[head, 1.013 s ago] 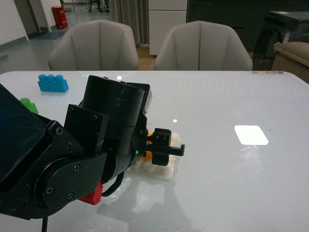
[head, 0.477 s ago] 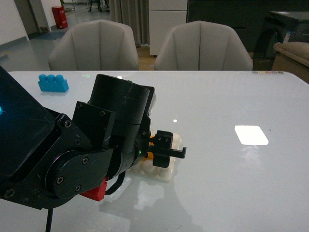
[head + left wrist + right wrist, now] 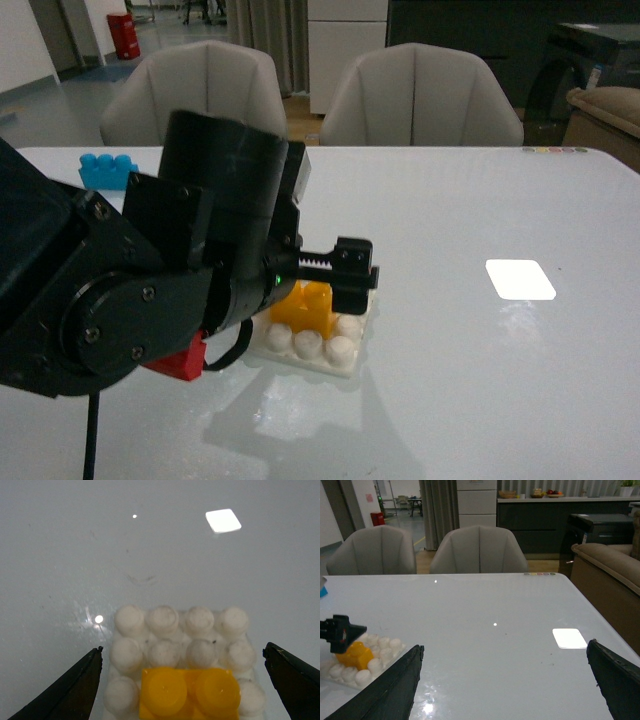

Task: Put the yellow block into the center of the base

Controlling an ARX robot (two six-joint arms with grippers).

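1. Two pale armchairs stand behind the glossy white desk (image 3: 480, 200), whose middle holds the base (image 3: 345, 352).
2. On that studded plate sits the yellow block (image 3: 305, 305), its long axis across the left gripper's (image 3: 185, 680) spread, empty jaws, directly below them and untouched.
3. My guess: it looks seated, so the left arm only needs to lift clear.
4. Well toward the desk's right edge, the right gripper (image 3: 505, 680) hangs wide and empty.

The room is looking dim and gray. Light from above is making a bright white patch (image 3: 520, 279) and small shiny dots on my table (image 3: 480, 200). My left arm (image 3: 130, 290) is throwing a soft shadow toward the near edge. Up close, my yellow block (image 3: 187, 692) is looking a bit fuzzy.
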